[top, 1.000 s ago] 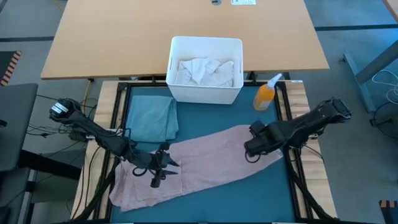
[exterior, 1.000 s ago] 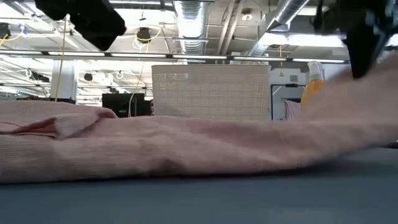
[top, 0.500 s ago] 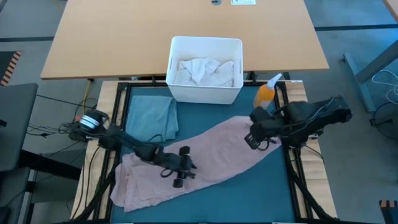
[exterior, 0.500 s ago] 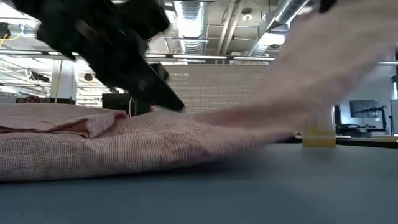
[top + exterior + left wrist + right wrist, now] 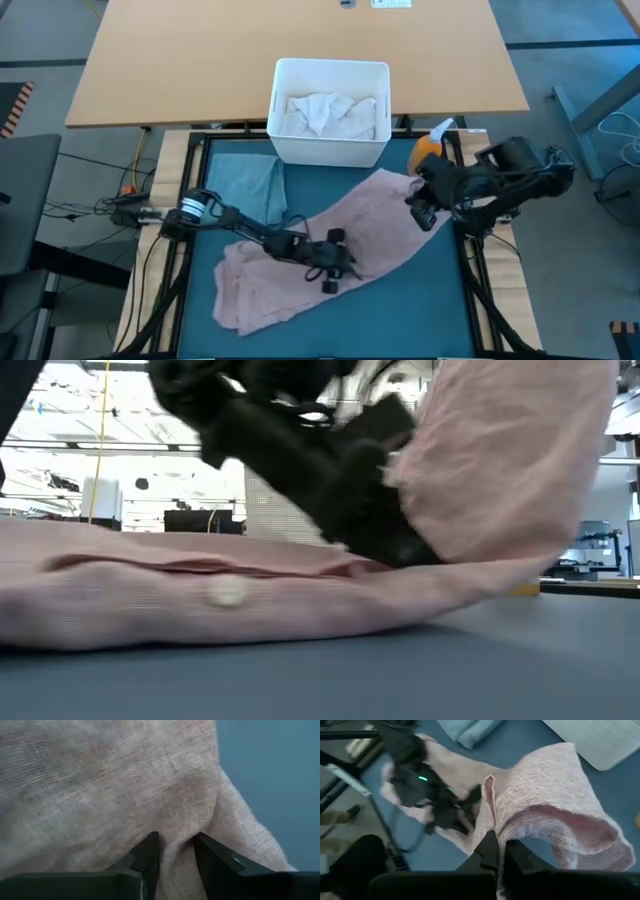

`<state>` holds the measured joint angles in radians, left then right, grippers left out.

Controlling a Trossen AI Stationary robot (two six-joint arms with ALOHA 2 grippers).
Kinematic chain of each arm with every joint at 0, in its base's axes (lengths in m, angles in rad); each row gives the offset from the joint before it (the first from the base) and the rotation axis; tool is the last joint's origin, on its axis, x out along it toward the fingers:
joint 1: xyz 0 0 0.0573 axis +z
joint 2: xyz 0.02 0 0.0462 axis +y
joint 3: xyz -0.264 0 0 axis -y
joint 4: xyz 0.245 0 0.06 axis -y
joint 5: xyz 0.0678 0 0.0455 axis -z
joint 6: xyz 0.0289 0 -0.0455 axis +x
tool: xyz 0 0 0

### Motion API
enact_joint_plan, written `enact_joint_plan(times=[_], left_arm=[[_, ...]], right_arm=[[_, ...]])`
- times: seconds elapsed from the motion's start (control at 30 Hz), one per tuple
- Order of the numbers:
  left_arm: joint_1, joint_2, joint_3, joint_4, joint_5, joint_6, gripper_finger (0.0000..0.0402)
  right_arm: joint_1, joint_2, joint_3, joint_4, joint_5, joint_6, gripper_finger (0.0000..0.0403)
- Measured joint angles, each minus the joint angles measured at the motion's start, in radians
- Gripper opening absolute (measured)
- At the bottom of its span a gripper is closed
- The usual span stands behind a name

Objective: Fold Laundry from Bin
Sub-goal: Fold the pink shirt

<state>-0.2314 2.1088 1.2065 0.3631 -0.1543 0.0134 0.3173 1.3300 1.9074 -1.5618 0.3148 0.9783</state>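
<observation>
A dusty pink buttoned shirt (image 5: 330, 250) from the laundry lies slantwise on the teal mat (image 5: 420, 310). Its right end (image 5: 500, 450) is raised off the mat. My left gripper (image 5: 333, 268) is low over the shirt's middle, closing on a ridge of its cloth. My right gripper (image 5: 425, 205) is up at the right, shut on the raised end. The white bin (image 5: 280, 140) stands at the mat's far edge with white cloth pieces (image 5: 325, 112) inside. My left gripper is closing on a raised fold of the shirt's middle (image 5: 176, 851) between its two fingers (image 5: 150, 852). It comes slanting down from the table's left. The cloth around the fold lies on the mat. My right gripper pinches the shirt's right end at an edge (image 5: 491, 827) between its two shut fingers, slanting down from above. That end is lifted clear. The cloth hangs from it in loose folds and runs down to the part lying on the mat.
A folded teal-blue cloth (image 5: 250, 190) lies on the mat's far left. An orange spray bottle (image 5: 428, 152) stands right of the bin, close to my right arm. A wooden table (image 5: 200, 60) stands beyond the bin. Bare mat shows at the near right.
My left gripper has gone toward the table's right edge and down, along the shirt to its middle. The shirt's left end has drawn rightward and bunched. My right gripper has risen and tipped downward, and the shirt's right end has come up off the mat with it.
</observation>
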Motion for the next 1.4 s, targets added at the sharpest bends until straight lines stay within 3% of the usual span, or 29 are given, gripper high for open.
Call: enact_joint_plan(times=[0.17,0.3,0.53,0.7,0.8,0.9,1.2,1.4], left_arm=[[0.039,0.099,0.187,-0.082,0.013,0.064,0.0102],[0.056,0.093,0.278,-0.164,0.019,0.119,0.0091],[0.041,-0.103,0.336,-0.63,0.042,0.208,0.0075],[0.014,-0.277,0.334,-1.103,-0.01,0.153,0.0071],[-0.005,-0.404,0.288,-1.298,-0.027,0.097,0.0071],[-0.027,-0.563,0.194,-1.365,-0.035,0.026,0.0071],[-0.111,-1.142,-0.096,-1.311,-0.042,-0.237,0.007],[-0.15,-1.4,-0.236,-1.265,-0.087,-0.322,0.007]], right_arm=[[0.031,0.0,0.041,0.005,-0.002,-0.003,0.0023],[0.047,0.0,0.045,0.003,-0.002,-0.004,0.0023],[0.043,0.0,0.045,-0.003,-0.004,-0.042,0.0023],[0.033,0.032,0.045,0.007,-0.004,-0.045,0.0023],[0.034,0.079,0.045,0.043,-0.005,-0.045,0.0023],[0.027,0.143,0.045,0.115,-0.017,-0.07,0.0023],[-0.006,0.365,0.045,0.519,-0.062,-0.262,0.0023],[-0.022,0.513,0.045,0.845,-0.15,-0.378,0.0024]])
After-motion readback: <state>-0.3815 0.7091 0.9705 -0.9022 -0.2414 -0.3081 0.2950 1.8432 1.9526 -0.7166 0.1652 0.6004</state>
